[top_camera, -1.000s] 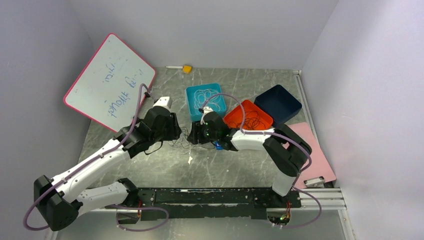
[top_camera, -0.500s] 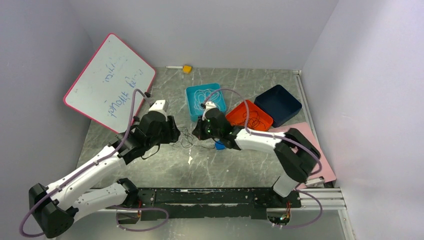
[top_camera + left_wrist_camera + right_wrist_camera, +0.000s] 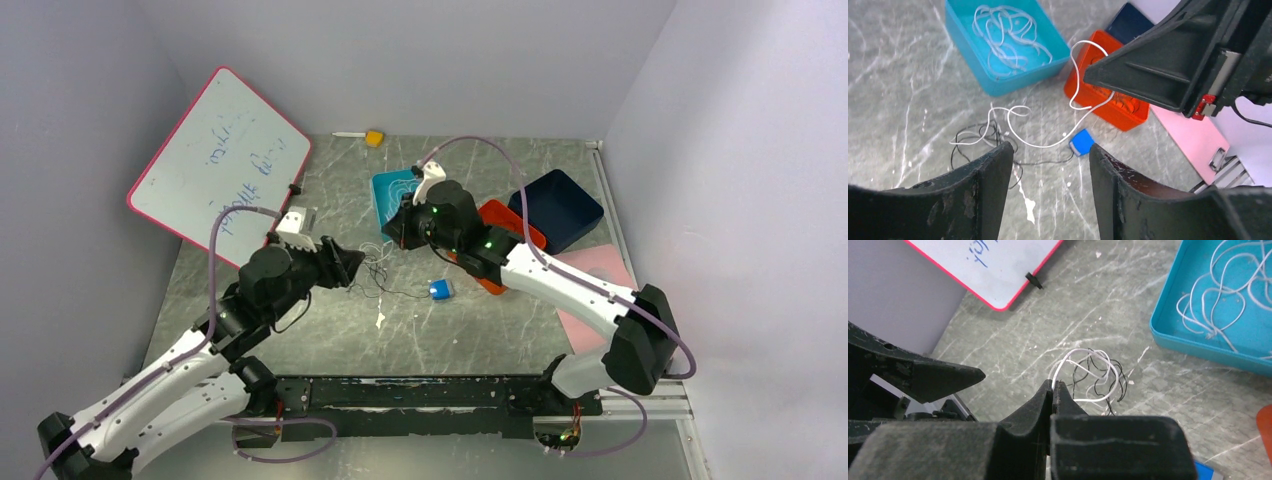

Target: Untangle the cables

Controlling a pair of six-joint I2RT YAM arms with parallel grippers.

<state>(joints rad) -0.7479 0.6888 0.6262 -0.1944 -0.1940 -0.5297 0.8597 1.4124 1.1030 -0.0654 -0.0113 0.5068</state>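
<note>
Left claw (image 3: 1050, 152) agape; right claw (image 3: 1054, 386) clamped tight, apparently aloft.

Bare table (image 3: 898, 100) lying open between left gripper's (image 3: 1050, 147) fingers (image 3: 988, 185); cables (image 3: 993, 135) and blue block (image 3: 1081, 142) sitting just past the tips; teal bin (image 3: 1013, 82), orange bin (image 3: 1128, 112) blocking farther ahead.

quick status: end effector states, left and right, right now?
left end effector: open, nothing between its fingers.
right end effector: closed, pinching the white cable.
</note>
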